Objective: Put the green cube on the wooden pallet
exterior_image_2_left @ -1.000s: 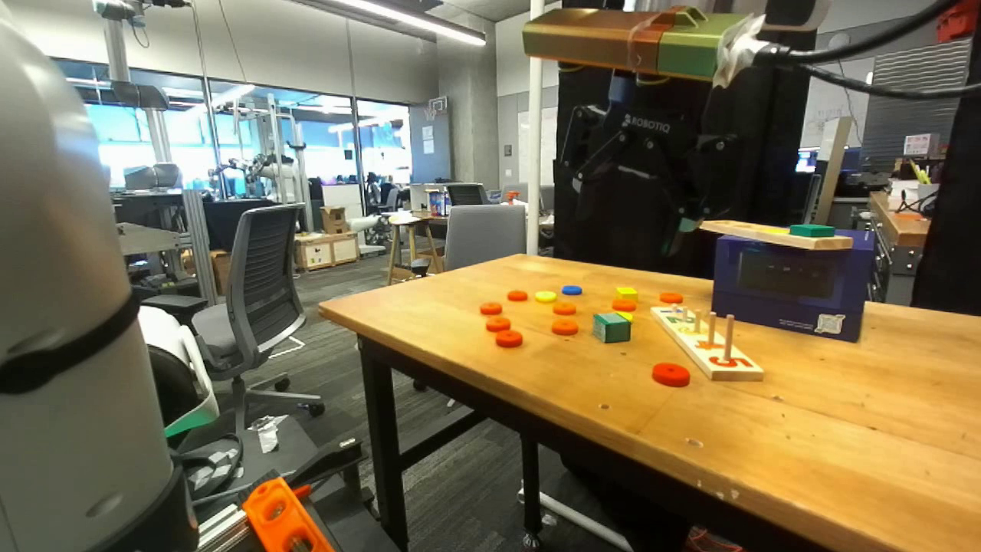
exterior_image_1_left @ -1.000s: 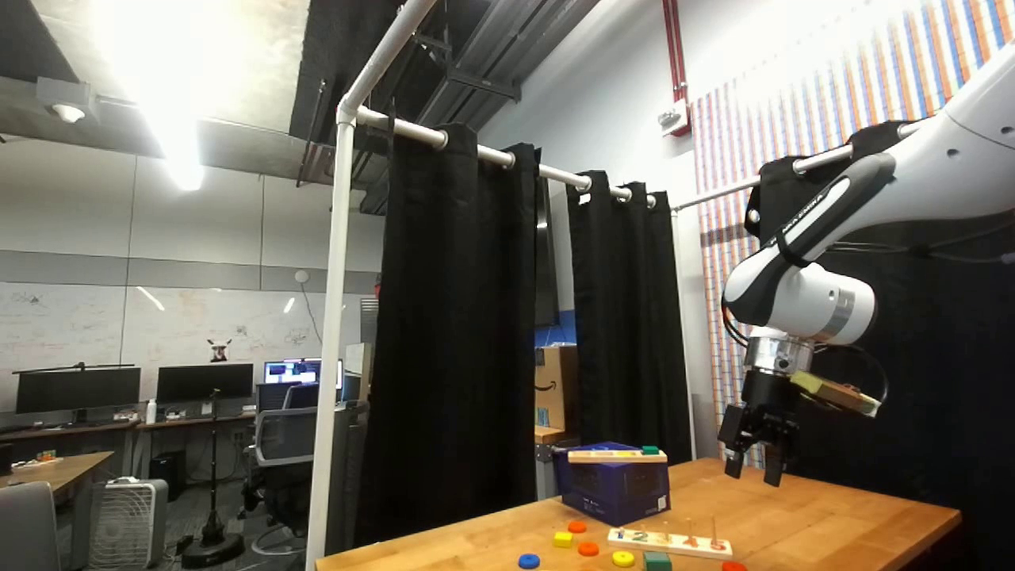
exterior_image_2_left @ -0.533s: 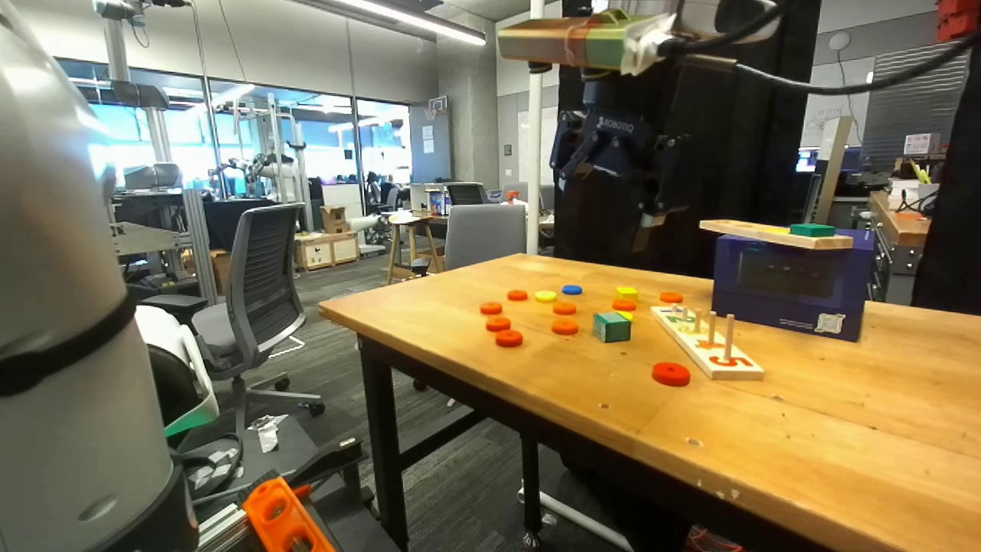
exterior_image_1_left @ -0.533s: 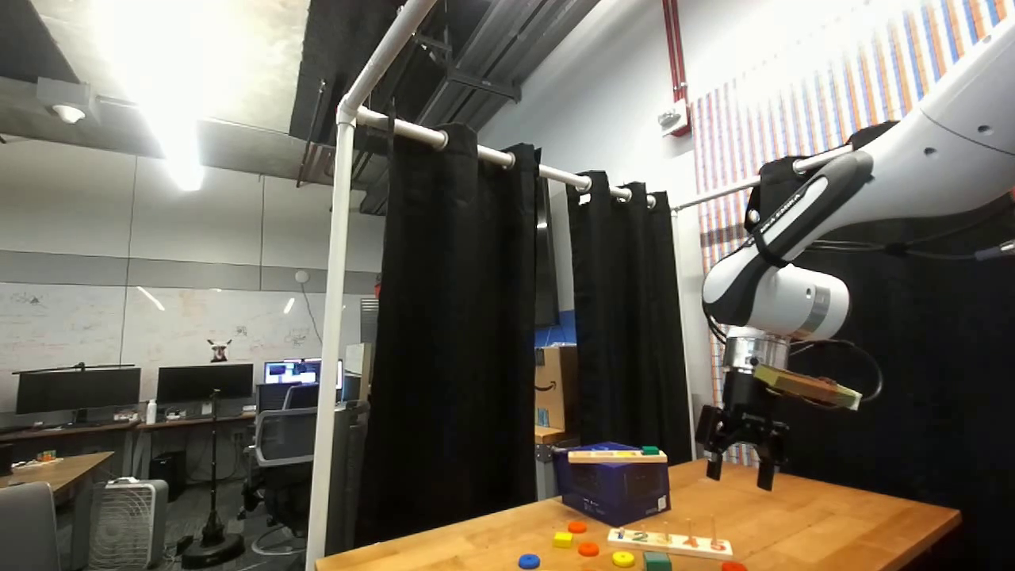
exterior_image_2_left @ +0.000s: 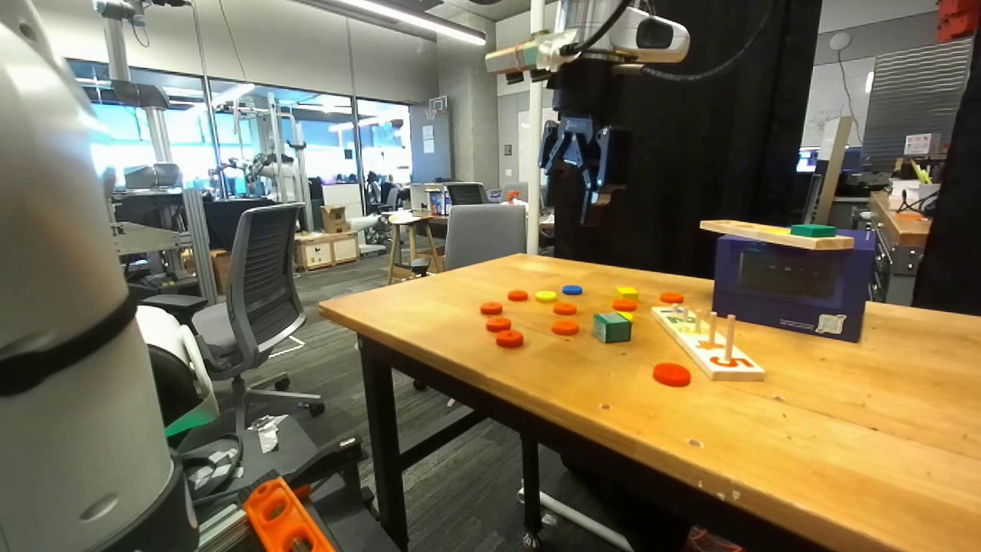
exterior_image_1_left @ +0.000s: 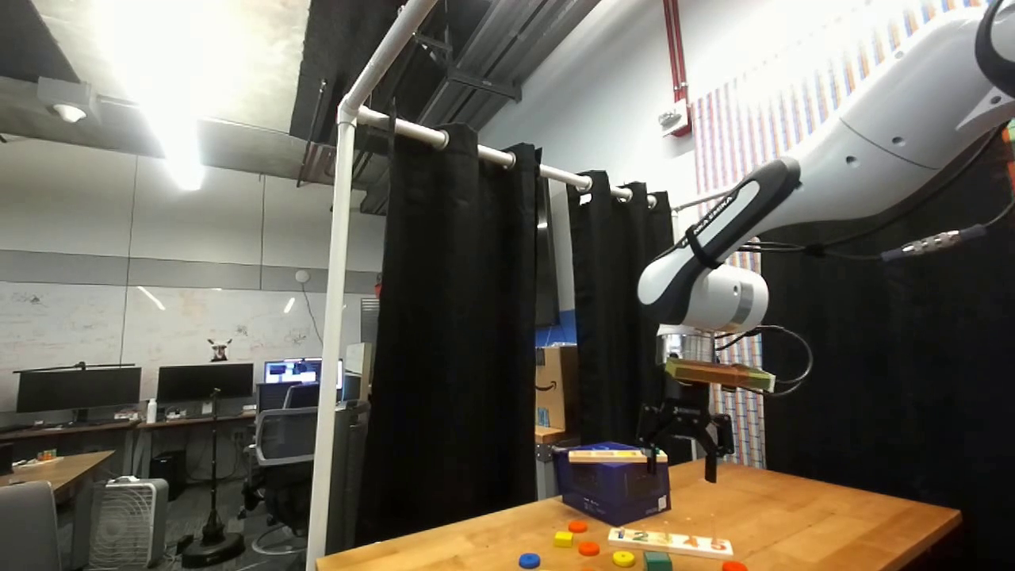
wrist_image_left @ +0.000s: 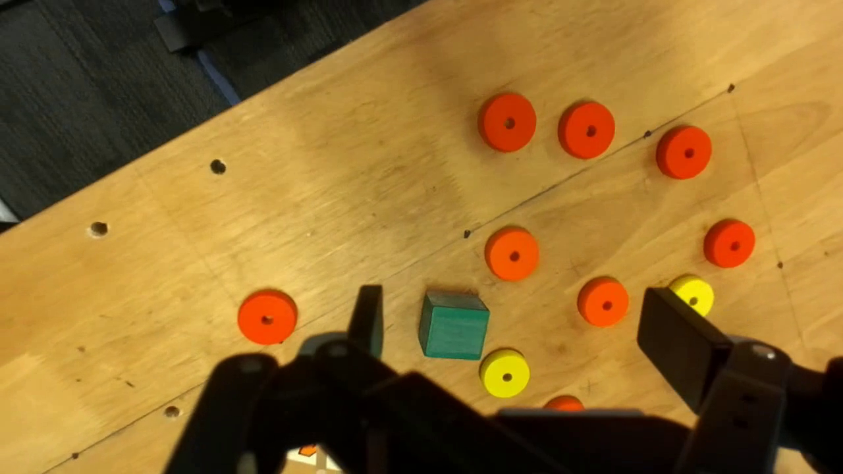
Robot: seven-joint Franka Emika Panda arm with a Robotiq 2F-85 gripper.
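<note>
The green cube [exterior_image_2_left: 611, 327] sits on the table among loose discs; it also shows in an exterior view [exterior_image_1_left: 656, 561] at the bottom edge. In the wrist view the cube [wrist_image_left: 454, 331] lies between the fingers, nearer the left one. My gripper [wrist_image_left: 510, 313] is open and empty, high above the table; it also shows in an exterior view [exterior_image_1_left: 682, 468]. A flat wooden board [exterior_image_2_left: 747, 228], possibly the pallet, lies on a blue box with a flat green block [exterior_image_2_left: 812, 230] on it. A pegged, numbered wooden board [exterior_image_2_left: 701, 345] lies on the table beside the cube.
The blue box [exterior_image_2_left: 789, 284] stands behind the pegged board. Several orange-red discs [exterior_image_2_left: 509, 339], yellow discs [wrist_image_left: 504, 373], a blue disc [exterior_image_2_left: 572, 290] and a yellow cube [exterior_image_2_left: 627, 294] lie around the green cube. The table edge [wrist_image_left: 244, 102] shows in the wrist view.
The arm and gripper have moved left in both exterior views, and the gripper has turned somewhat. The gripper stays open. The cube, boards and discs have not moved.
</note>
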